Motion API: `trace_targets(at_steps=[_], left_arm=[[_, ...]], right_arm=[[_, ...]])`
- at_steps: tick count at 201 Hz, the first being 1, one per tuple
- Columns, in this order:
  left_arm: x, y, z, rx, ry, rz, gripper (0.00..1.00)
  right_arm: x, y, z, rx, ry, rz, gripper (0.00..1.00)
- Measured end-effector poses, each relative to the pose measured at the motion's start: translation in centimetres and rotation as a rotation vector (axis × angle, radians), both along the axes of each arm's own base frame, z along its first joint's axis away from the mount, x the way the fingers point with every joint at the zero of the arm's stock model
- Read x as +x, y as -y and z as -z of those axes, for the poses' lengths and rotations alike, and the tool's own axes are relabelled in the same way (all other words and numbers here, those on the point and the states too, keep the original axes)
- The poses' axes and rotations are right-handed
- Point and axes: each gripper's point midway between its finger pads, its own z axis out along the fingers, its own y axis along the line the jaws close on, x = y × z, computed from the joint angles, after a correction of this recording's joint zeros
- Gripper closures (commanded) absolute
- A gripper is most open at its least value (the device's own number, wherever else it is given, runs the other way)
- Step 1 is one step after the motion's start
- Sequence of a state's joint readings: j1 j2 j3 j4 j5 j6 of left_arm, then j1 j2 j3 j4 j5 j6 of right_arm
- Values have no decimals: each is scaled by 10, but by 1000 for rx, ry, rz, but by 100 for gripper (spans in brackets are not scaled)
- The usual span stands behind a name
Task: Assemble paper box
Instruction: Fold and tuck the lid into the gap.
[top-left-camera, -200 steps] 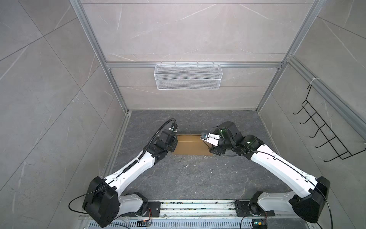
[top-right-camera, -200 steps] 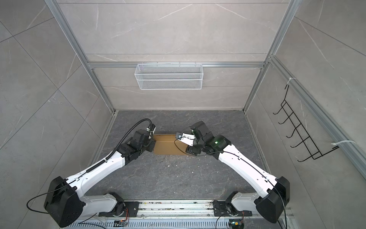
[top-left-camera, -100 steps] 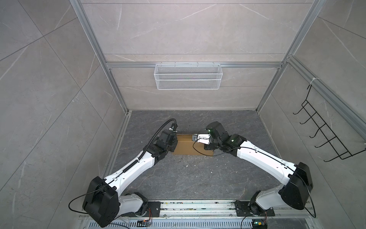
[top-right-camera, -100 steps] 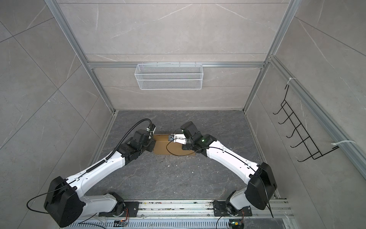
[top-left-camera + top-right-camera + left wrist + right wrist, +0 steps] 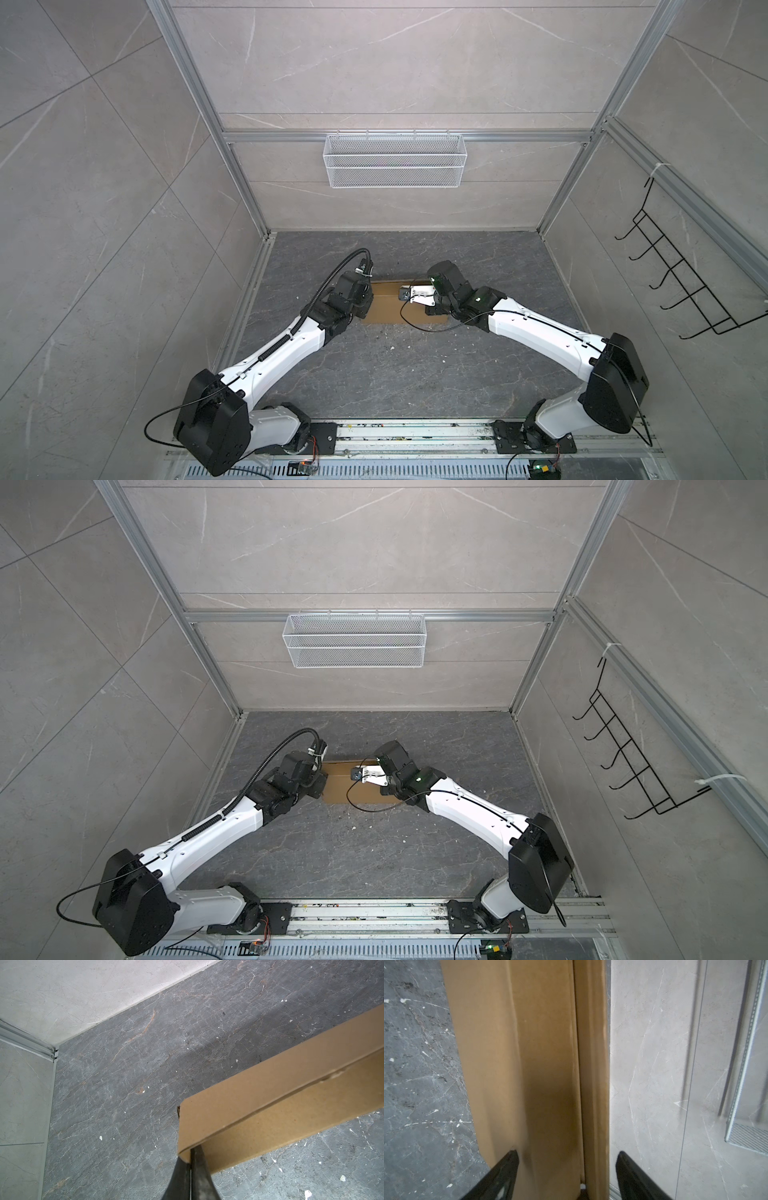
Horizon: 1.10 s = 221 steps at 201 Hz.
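The paper box (image 5: 388, 311) (image 5: 345, 791) is plain brown cardboard held up above the dark floor between both arms. My left gripper (image 5: 368, 305) (image 5: 322, 786) is at its left end. In the left wrist view the left gripper (image 5: 190, 1164) is shut, with only a hairline between its fingers. Its tips rest at the box corner (image 5: 184, 1153), where a folded flap meets the panel below. My right gripper (image 5: 415, 300) (image 5: 370, 780) reaches over the box from the right. The right wrist view shows the right gripper (image 5: 568, 1167) open, its fingers (image 5: 506, 1169) either side of the cardboard (image 5: 542, 1064).
A white wire basket (image 5: 395, 160) hangs on the back wall. A black hook rack (image 5: 681, 282) hangs on the right wall. Both arm bases sit on a rail (image 5: 415, 432) at the front. White crumbs (image 5: 390, 345) dot the floor.
My right arm has moved left along the box, and its jaws have narrowed a little. The left arm and the box have stayed put.
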State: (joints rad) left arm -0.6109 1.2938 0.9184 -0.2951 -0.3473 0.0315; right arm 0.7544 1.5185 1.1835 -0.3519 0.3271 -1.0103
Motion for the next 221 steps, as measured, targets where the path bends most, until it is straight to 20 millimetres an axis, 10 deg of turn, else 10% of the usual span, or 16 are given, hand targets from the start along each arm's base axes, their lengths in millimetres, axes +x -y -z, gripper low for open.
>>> trace_targets(at_steps=[138, 221], left_arm=[[1, 2, -4, 3, 3, 8, 100], [-17, -5, -8, 33, -32, 44, 75]], right_arm=[[2, 1, 10, 1, 58, 27, 54], [4, 0, 11, 30, 62, 48, 55]])
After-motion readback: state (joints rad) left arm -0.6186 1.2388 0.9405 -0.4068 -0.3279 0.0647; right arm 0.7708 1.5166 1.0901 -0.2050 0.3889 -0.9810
